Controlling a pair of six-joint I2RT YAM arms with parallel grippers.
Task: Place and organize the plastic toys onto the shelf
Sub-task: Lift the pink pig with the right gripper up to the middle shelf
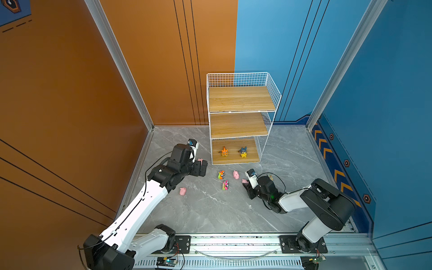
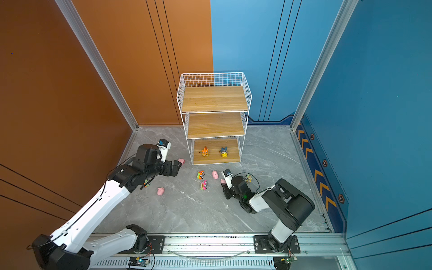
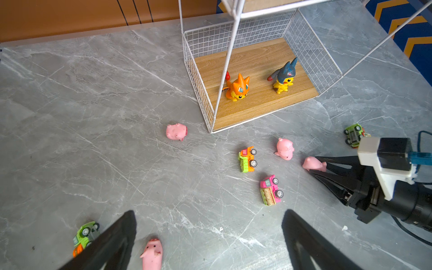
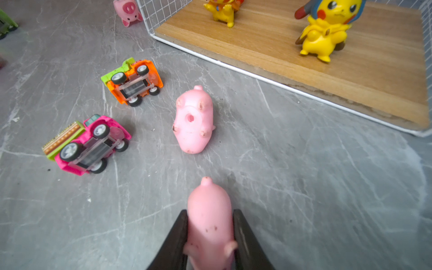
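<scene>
The shelf (image 1: 240, 99), white wire with three wooden boards, stands at the back of the grey floor. My right gripper (image 4: 210, 211) is shut on a pink pig (image 4: 209, 222), its jaws pressed against the pig's sides, low over the floor in front of the shelf. A second pig (image 4: 192, 120) lies belly-up just beyond it. An orange car (image 4: 133, 81) and a pink car (image 4: 88, 145) lie tipped on their sides nearby. My left gripper (image 3: 209, 214) hangs open with nothing between its fingers. A pig (image 3: 152, 253) lies close to one finger, and another pig (image 3: 176, 131) lies by the shelf's corner.
An orange flame-topped figure (image 1: 224, 152) and a blue-and-yellow figure (image 1: 243, 152) stand on the lowest board. A green car (image 3: 354, 135) lies beside the right arm. Another green car (image 3: 85, 235) lies under the left arm. Walls close the floor on three sides.
</scene>
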